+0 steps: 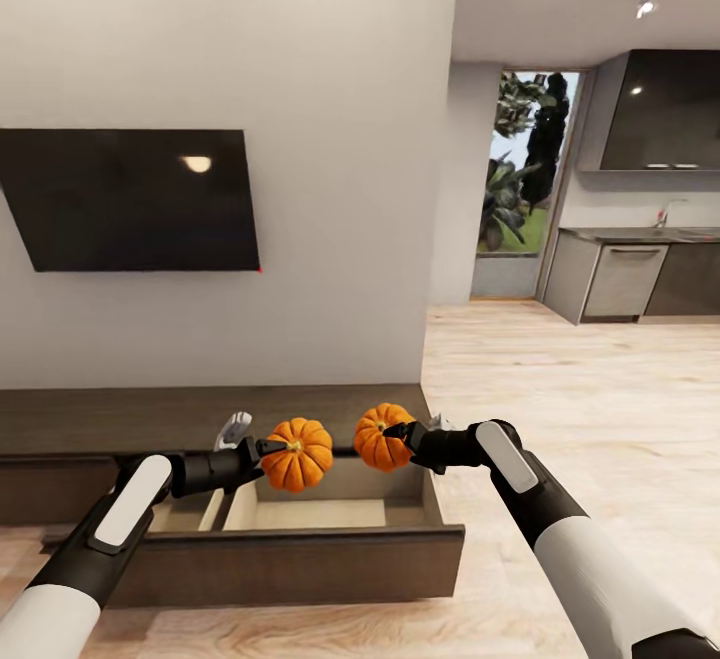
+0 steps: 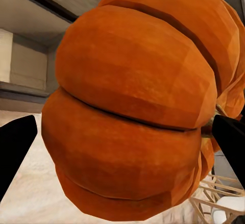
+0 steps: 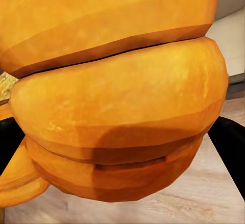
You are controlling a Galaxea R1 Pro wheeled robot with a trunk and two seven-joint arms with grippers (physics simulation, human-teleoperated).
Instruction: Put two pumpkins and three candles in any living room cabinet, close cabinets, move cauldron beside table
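Two pumpkins hanging over the open cabinet drawer

The left tool [image 1: 262, 457] is gripping one pumpkin [image 1: 297, 454], stem facing the camera; the right tool [image 1: 398, 436] is clamping the other pumpkin [image 1: 380, 436], both above the cabinet [image 1: 300, 539] drawer.

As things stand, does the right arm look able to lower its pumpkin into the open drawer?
Probably yes. The right tool holds its pumpkin above the open drawer of the cabinet, with nothing between them. The other pumpkin, in the left tool, hangs apart.
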